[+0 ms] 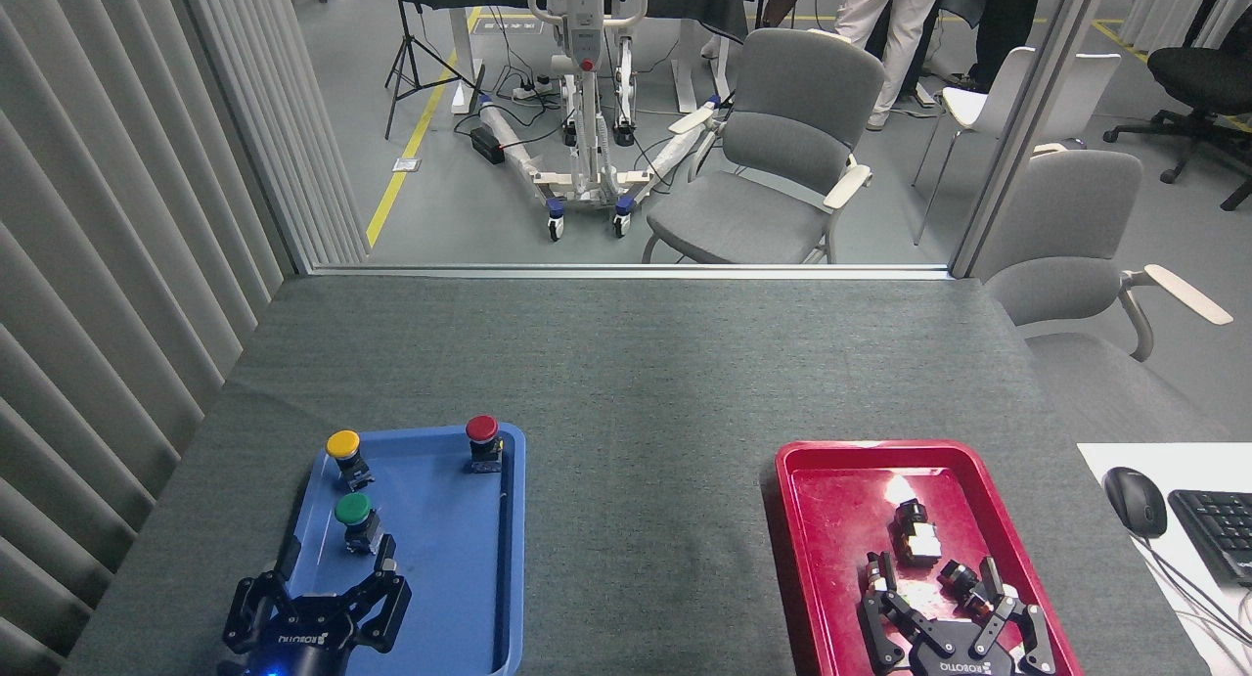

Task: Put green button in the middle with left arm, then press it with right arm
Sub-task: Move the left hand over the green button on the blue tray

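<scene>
The green button (pixel 354 518) stands upright in the blue tray (pixel 460 578), at its left side. My left gripper (pixel 328 598) hovers over the tray's near end, just below the button, its fingers (pixel 387 590) spread open and holding nothing. The middle (pixel 641 529) is bare dark grey cloth between the two trays. Over the near end of the red tray (pixel 841 519), my right gripper (pixel 939 603) is open, with its fingers (pixel 885 598) splayed among small black parts.
A yellow button (pixel 344 453) and a red button (pixel 482 439) stand at the blue tray's far end. Small black-and-silver blocks (pixel 915 534) lie in the red tray. A mouse (pixel 1135 500) and keyboard (pixel 1218 534) sit at the right edge. Chairs and people stand beyond the table.
</scene>
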